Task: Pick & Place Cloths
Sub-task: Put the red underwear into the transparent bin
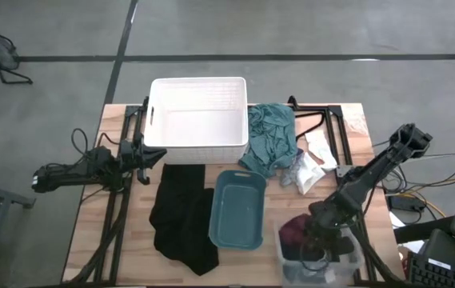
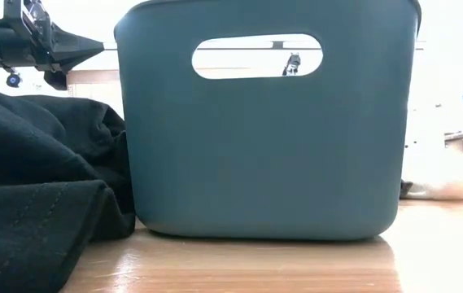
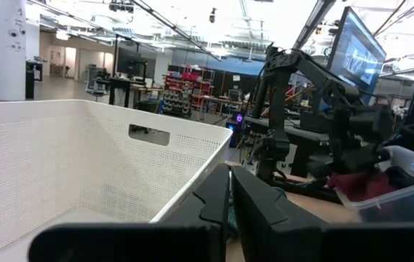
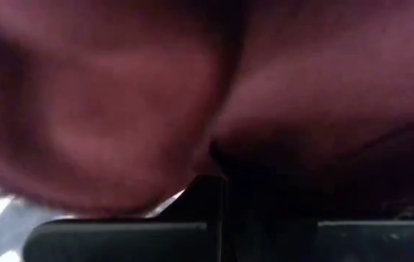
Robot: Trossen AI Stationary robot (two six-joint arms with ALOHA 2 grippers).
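The maroon cloth (image 1: 293, 232) lies in a clear bin (image 1: 357, 260) at the table's near right corner, and my right gripper (image 1: 317, 232) reaches down into that bin, shut against it. In the right wrist view the maroon cloth (image 4: 119, 94) fills the picture. My left gripper (image 1: 152, 157) hovers shut at the white bin's (image 1: 199, 116) near left corner, touching nothing. The large black cloth (image 1: 183, 216) lies flat on the table left of the teal bin (image 1: 237, 208). The teal cloth (image 1: 271, 140) rests bunched against the white bin's right wall. My right gripper is shut against the maroon cloth (image 4: 214, 142), coming from above and slanting down into the clear bin. The cloth still rests in the bin around the fingers.
A thin black wire hanger (image 1: 317, 120) lies at the far right of the table. Pale and dark small fabrics (image 1: 307, 170) sit beside the teal cloth. In the low view the teal bin (image 2: 264, 130) stands close in front, with the black cloth (image 2: 36, 195) to its left.
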